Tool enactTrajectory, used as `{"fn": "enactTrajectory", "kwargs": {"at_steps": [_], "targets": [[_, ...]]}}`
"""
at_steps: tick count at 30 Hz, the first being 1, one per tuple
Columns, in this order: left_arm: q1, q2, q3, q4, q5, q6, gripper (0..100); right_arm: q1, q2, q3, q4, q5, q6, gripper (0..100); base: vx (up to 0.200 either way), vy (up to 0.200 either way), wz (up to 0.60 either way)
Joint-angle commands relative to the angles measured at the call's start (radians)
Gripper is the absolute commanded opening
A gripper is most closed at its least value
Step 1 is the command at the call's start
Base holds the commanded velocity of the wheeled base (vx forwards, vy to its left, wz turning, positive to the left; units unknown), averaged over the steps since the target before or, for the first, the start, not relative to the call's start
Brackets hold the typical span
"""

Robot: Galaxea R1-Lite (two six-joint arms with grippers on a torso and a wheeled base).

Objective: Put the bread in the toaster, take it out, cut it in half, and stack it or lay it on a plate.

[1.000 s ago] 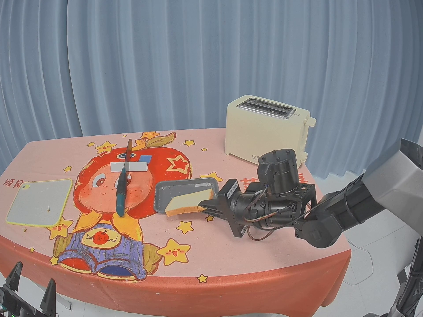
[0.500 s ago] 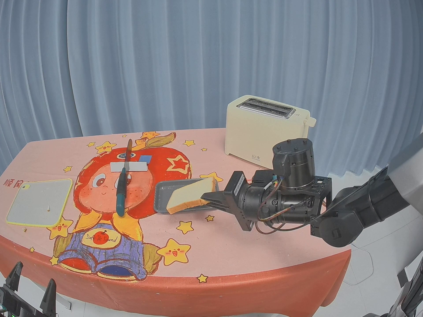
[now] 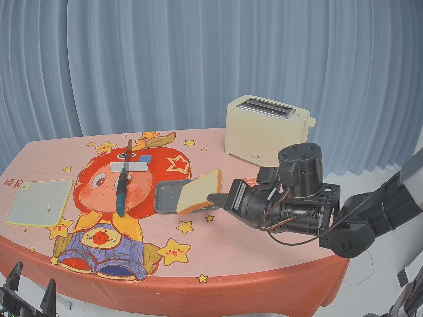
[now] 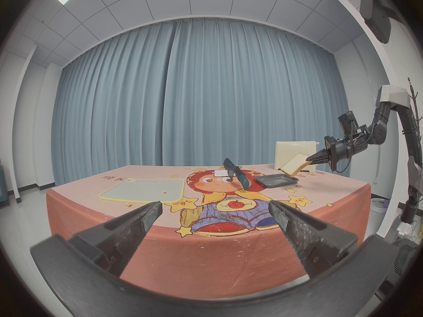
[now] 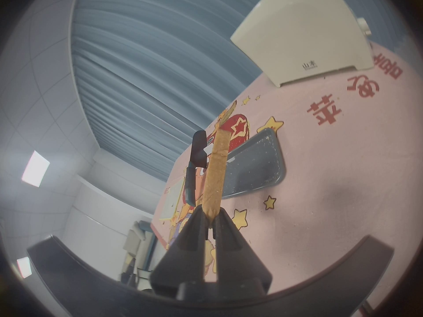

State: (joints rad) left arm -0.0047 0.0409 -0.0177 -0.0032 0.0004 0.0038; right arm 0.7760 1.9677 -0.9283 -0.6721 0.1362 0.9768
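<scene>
My right gripper point(image 3: 213, 198) is shut on a slice of bread point(image 3: 198, 192), holding it tilted on edge just above the near right corner of the grey tray point(image 3: 169, 194). The right wrist view shows the bread point(image 5: 215, 174) edge-on, pinched between the two fingers, with the tray point(image 5: 253, 164) below it. The cream toaster point(image 3: 263, 130) stands behind the arm at the table's back right, its two slots facing up. A teal-handled knife point(image 3: 122, 182) lies on the cloth left of the tray. My left gripper point(image 4: 214, 225) hangs open in front of the table's near edge, holding nothing.
A pale cutting board with a yellow rim point(image 3: 39, 201) lies at the table's left side. A small white block point(image 3: 128, 167) lies under the knife blade. The printed cloth between the tray and the front edge is bare. Blue curtains close off the back.
The right gripper has lifted the bread off the tray, drawn it slightly right and rolled it from lying flat to standing tilted on edge. The left arm is unchanged.
</scene>
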Motion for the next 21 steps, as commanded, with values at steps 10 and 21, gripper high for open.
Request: {"fn": "enactTrajectory", "kwargs": {"at_steps": [10, 21], "targets": [[0.0, 0.001, 0.018, 0.0, 0.0, 0.001, 100, 0.036, -0.224, 0.089, -0.003, -0.07, -0.135, 0, 0.0, 0.0, 0.0], [0.0, 0.001, 0.018, 0.0, 0.0, 0.001, 100, 0.043, -0.418, 0.263, -0.014, -0.027, -0.182, 0, 0.0, 0.0, 0.0]]}}
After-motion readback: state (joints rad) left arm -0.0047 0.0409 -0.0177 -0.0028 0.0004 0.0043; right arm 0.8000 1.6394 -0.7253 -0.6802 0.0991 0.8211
